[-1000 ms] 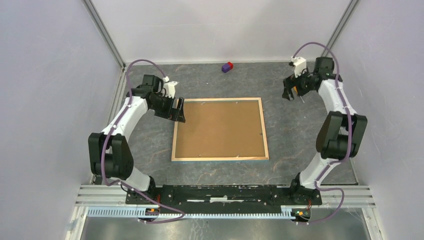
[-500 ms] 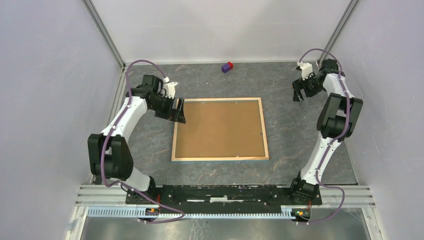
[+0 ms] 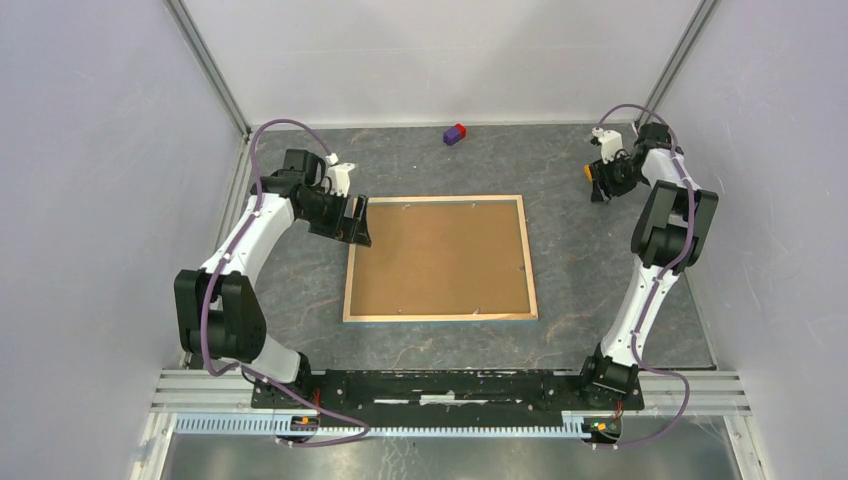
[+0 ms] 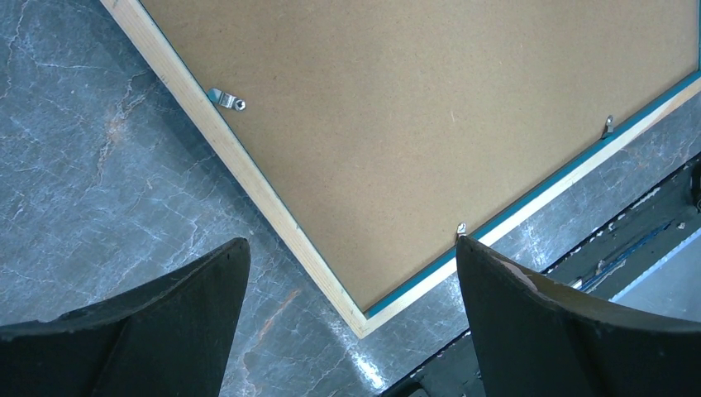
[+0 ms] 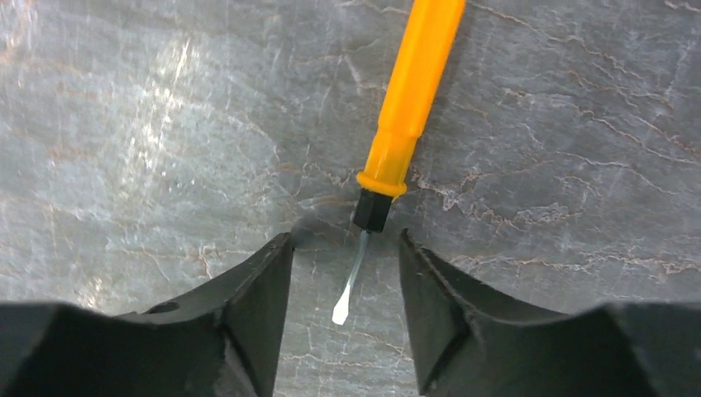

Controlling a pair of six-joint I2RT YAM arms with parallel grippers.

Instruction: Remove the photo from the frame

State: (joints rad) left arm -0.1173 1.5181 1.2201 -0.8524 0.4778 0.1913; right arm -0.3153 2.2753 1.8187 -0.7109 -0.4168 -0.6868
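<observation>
We judge this the tool-fetching step: the frame [image 3: 440,258] lies back-up mid-table, the photo hidden under its board. At the far right our right gripper [image 5: 343,248], jaws apart, straddles the screwdriver [image 5: 409,91] shaft, so next it must close squarely and lift. The left gripper [image 4: 351,256], likewise apart, hovers by the frame's far left corner.

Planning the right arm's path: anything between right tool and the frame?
Bare table only, per the top view, between the right tool and the frame. Right wrist view shows an orange screwdriver at the tool itself, shaft between its open fingers.
</observation>
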